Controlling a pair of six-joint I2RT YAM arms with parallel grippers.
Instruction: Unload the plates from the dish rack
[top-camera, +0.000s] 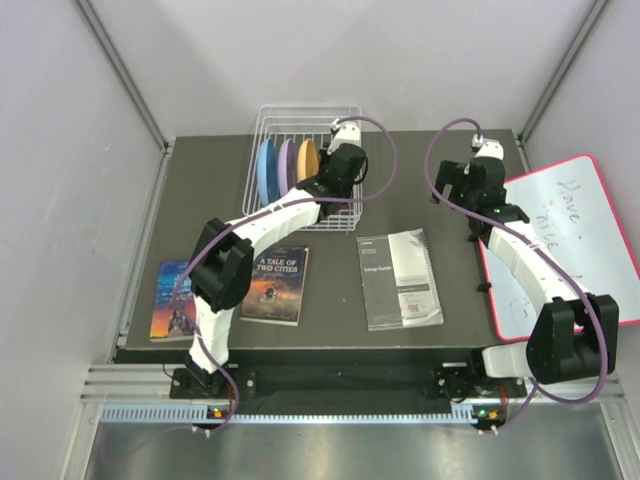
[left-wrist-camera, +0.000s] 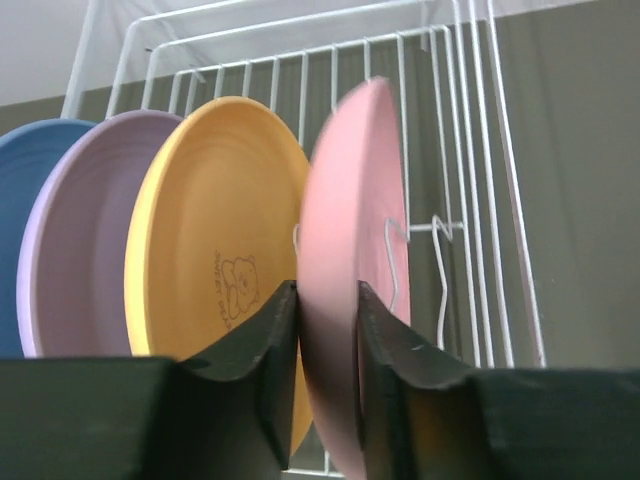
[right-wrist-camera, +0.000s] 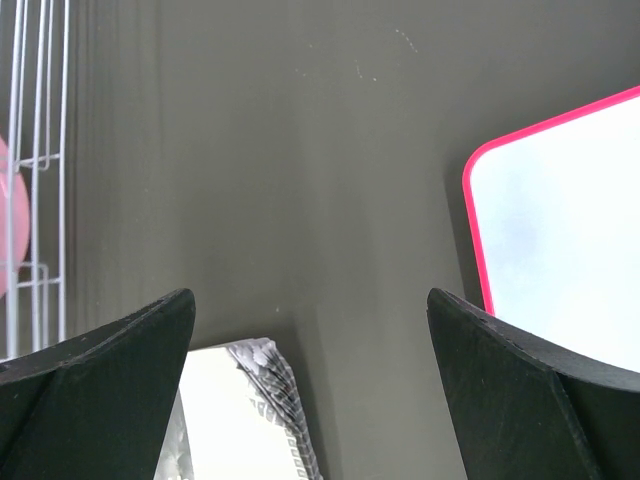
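**Pink plate (left-wrist-camera: 350, 270) pinched in the rack (left-wrist-camera: 480, 150) by the left claw (left-wrist-camera: 326, 295)**

The pink plate stands on edge between the two fingers of the left claw. One black finger presses each face low on the plate, and the rest of the disc rises above the fingertips. Its upper rim is slightly blurred.

Just left of the claw's left finger stands the orange plate (left-wrist-camera: 215, 230), upright, with a small printed animal on its face. Further left come the lilac plate (left-wrist-camera: 85, 230) and then the blue plate (left-wrist-camera: 20, 200), each partly hidden by the one before it. White rack wires rise beyond the claw and to its right. All four plates sit inside the rack.

The right claw (right-wrist-camera: 310, 300) is well apart from the rack. Its fingers are spread wide with nothing between them, over the dark table (right-wrist-camera: 300, 150). A pink-rimmed whiteboard (right-wrist-camera: 560, 230) lies to its right. A booklet (right-wrist-camera: 240, 400) corner shows by its left finger. The rack's side wires and a sliver of pink sit far to its left.

In the top view two books (top-camera: 275, 285) lie nearer the bottom of the picture than the left claw, near that arm's elbow.
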